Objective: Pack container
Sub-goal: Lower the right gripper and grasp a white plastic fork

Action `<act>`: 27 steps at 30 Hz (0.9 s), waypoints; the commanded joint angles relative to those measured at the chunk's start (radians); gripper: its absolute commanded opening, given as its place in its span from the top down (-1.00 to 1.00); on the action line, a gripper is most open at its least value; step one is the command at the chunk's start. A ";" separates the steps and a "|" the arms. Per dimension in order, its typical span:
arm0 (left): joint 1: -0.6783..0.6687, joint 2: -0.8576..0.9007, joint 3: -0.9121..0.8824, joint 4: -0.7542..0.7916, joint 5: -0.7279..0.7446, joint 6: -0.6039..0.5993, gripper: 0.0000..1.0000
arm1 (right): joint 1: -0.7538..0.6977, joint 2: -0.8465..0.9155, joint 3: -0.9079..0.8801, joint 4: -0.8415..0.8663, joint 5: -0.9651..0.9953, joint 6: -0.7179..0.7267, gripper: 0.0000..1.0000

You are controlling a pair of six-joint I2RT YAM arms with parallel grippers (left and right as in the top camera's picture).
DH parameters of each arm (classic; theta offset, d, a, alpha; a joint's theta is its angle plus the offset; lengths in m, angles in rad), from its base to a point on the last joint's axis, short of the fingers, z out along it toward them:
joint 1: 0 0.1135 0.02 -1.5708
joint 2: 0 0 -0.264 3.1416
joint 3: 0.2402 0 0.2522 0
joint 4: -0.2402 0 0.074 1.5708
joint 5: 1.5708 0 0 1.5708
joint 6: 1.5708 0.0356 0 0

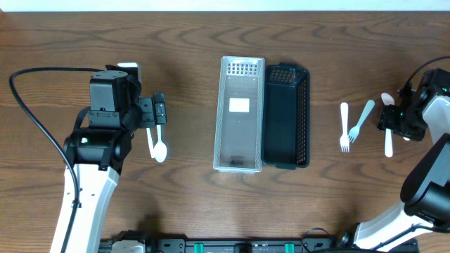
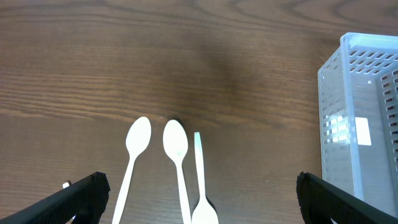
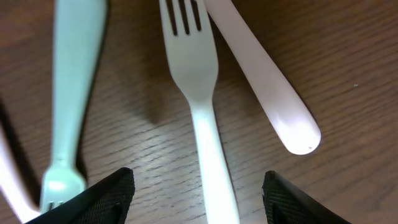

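Note:
The clear plastic container [image 1: 239,116] stands at mid-table with a black container [image 1: 286,116] against its right side. Under my left gripper [image 1: 158,112] lie three white spoons [image 2: 175,142], side by side; its jaws [image 2: 202,199] are open wide and hold nothing. On the right lie a white fork [image 1: 344,128], a light blue fork [image 1: 362,118] and a white spoon [image 1: 387,137]. My right gripper [image 1: 391,119] is low over these. In the right wrist view another white fork [image 3: 208,143] lies between the fingers of that gripper [image 3: 199,183], which is open, with a gap on each side.
The light blue fork [image 3: 68,93] lies just left of my right fingers and a white handle end [image 3: 273,99] just right of them. The clear container's corner [image 2: 360,124] stands to the right of my left gripper. A black cable [image 1: 35,119] loops by the left arm.

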State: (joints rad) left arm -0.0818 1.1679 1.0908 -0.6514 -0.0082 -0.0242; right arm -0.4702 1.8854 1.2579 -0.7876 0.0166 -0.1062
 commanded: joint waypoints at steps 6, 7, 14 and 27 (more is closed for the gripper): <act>0.005 0.004 0.020 -0.003 -0.019 0.017 -0.96 | -0.011 0.066 0.020 0.052 0.023 -0.015 -0.36; 0.005 0.004 0.020 -0.003 -0.019 0.017 -0.96 | -0.011 0.077 0.020 0.055 0.025 -0.015 -0.35; 0.005 0.004 0.020 -0.003 -0.019 0.017 -0.96 | -0.011 0.125 0.020 0.062 0.028 -0.014 -0.08; 0.005 0.004 0.020 -0.003 -0.020 0.017 -0.96 | -0.011 0.125 0.020 0.012 0.028 0.068 0.76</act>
State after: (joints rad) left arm -0.0818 1.1679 1.0908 -0.6514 -0.0082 -0.0235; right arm -0.4702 1.9869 1.2755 -0.7624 0.0303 -0.0879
